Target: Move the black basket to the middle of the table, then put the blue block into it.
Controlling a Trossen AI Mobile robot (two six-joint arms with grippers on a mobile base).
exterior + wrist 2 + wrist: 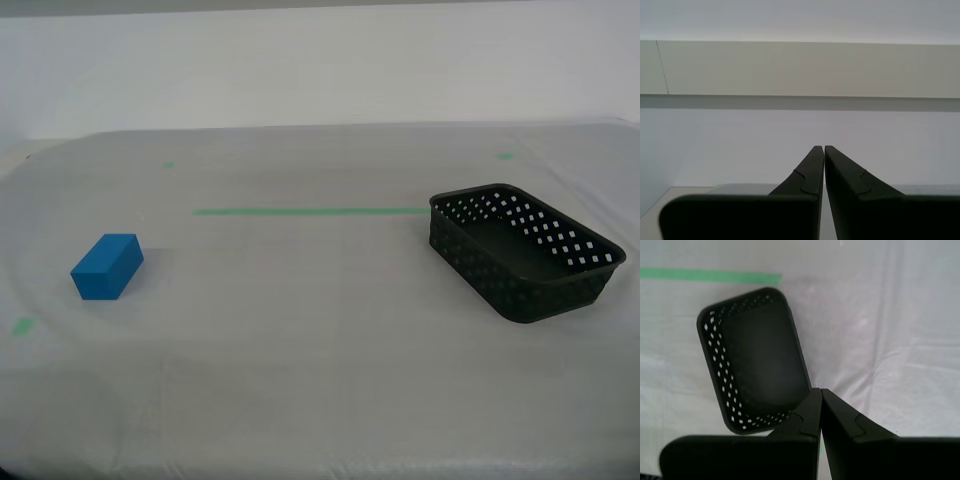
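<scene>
Starting from zero: nothing moved yet.
black basket (524,250) sits at 3 o'clock on the table (300,380), blue block (107,266) at 9; my first gripper (820,390) and my second gripper (823,147) closed, empty.

My second gripper (819,148) points at a pale wall (800,70), its two dark fingers (810,170) pressed together at the tips with nothing between them. A grey shadowed band (800,102) runs across the wall, and a sliver of white surface (690,191) shows behind the gripper's body.
</scene>
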